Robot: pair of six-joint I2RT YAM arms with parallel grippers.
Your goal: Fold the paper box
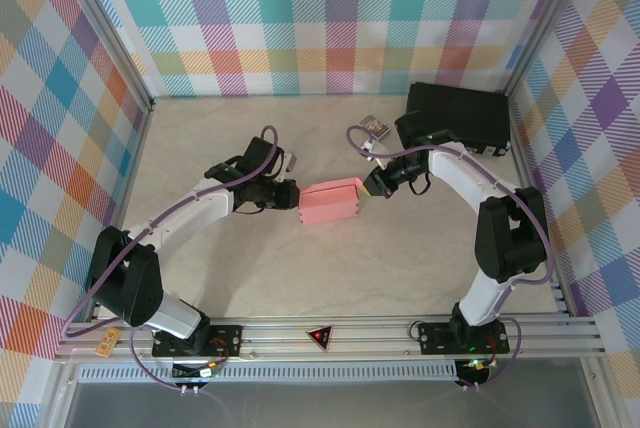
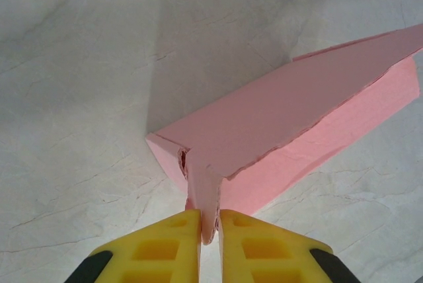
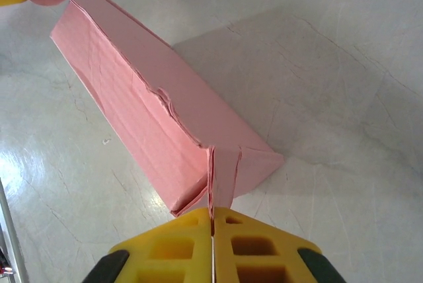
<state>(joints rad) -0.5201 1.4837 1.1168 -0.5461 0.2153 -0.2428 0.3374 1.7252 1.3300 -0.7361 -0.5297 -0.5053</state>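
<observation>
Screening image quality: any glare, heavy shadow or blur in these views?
Top external: even light, sharp. Left wrist: the paper box throws a broad soft shadow on the table. Right wrist: glare on the table at lower left, shadow right of the box.

The paper box (image 2: 277, 118) is thin matt pink cardboard, lightly creased, with rough, fraying edges. The worktop (image 2: 79, 98) is smooth, stone-like, faintly glossy, finely veined. The jaws of the left gripper (image 2: 210, 230) and right gripper (image 3: 212, 230) are matt yellow moulded plastic. The frame rail (image 1: 380, 328) is bare metal.

Right end effector (image 3: 213, 217) pinches the paper box (image 3: 125, 111) by its end flap.
</observation>
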